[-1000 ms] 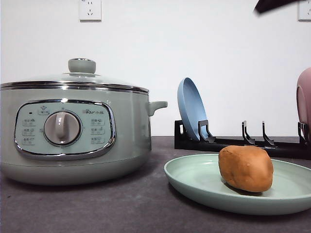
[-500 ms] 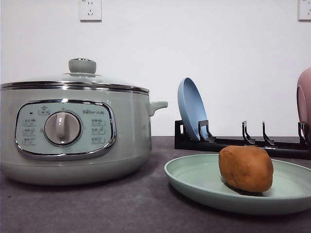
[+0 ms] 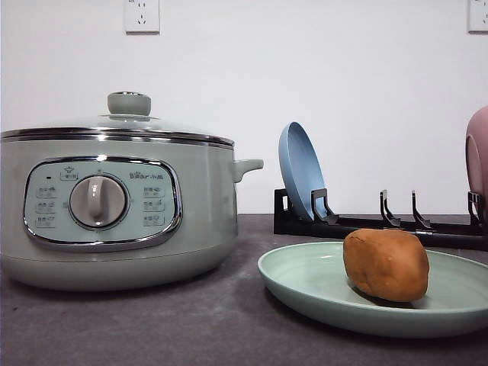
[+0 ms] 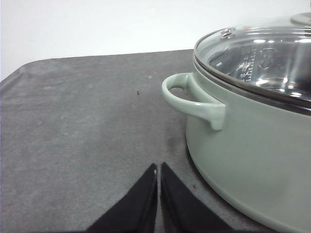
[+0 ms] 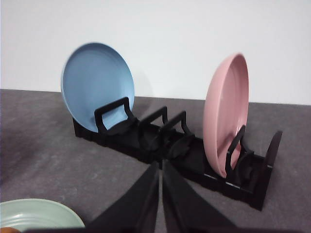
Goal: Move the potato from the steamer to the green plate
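Note:
The orange-brown potato [image 3: 385,264] lies on the pale green plate [image 3: 305,278] at the front right of the table. To its left stands the sage-green steamer [image 3: 114,206] with its glass lid on; the left wrist view has its handle and lid [image 4: 252,102] close by. My left gripper [image 4: 158,167] is shut, empty, low over the mat beside the steamer. The right gripper [image 5: 160,165] is also shut with nothing in it, facing the plate rack, and an edge of the green plate [image 5: 34,216] sits at the corner of that view.
A black plate rack [image 3: 381,225] stands behind the green plate. It holds a blue plate [image 3: 301,171] upright on the left and a pink plate [image 5: 226,114] on the right. A dark grey mat [image 4: 73,136] covers the table. A white wall is behind.
A dark arm part at the top right of the front view one second ago has left the frame. The potato, plate and steamer have not moved.

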Motion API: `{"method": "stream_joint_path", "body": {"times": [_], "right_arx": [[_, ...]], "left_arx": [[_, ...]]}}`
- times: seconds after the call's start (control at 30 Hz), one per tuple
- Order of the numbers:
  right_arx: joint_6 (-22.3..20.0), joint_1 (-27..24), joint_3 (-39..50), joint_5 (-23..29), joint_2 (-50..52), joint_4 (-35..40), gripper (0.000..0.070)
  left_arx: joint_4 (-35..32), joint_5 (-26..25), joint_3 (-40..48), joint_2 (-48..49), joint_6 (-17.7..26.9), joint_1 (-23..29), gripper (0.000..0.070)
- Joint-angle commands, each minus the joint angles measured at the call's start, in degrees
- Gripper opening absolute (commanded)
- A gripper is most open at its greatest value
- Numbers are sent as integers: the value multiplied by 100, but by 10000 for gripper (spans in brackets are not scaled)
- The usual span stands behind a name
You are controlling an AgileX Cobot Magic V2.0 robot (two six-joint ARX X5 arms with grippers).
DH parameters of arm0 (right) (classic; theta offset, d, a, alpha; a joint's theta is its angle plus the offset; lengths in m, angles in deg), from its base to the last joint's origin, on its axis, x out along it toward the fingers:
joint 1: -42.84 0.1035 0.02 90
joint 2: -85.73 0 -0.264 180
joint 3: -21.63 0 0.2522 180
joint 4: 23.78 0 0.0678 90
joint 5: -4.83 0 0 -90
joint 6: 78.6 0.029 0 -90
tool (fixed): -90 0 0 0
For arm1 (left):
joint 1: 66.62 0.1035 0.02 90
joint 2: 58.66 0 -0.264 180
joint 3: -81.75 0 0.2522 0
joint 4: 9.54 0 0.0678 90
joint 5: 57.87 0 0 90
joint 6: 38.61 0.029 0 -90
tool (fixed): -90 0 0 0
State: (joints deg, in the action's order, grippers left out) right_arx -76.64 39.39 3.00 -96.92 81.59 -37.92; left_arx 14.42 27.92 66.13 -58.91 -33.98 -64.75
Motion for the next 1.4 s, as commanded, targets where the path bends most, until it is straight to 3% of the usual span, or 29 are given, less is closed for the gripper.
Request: {"method": "stream_joint_path", "body": {"times": [0.0,0.2,0.53,1.37], "right_arx": [[102,-9,79,24,62,76,0],[108,-8,406,24,269,73,0],[102,-7,425,20,393,-918,0],[58,-7,420,4,393,-866,0]], "left_arx": [[46,17,117,7,28,9,1],[47,17,117,7,28,9,1],[48,17,117,7,28,9,1],[46,17,117,7,28,9,1]]}}
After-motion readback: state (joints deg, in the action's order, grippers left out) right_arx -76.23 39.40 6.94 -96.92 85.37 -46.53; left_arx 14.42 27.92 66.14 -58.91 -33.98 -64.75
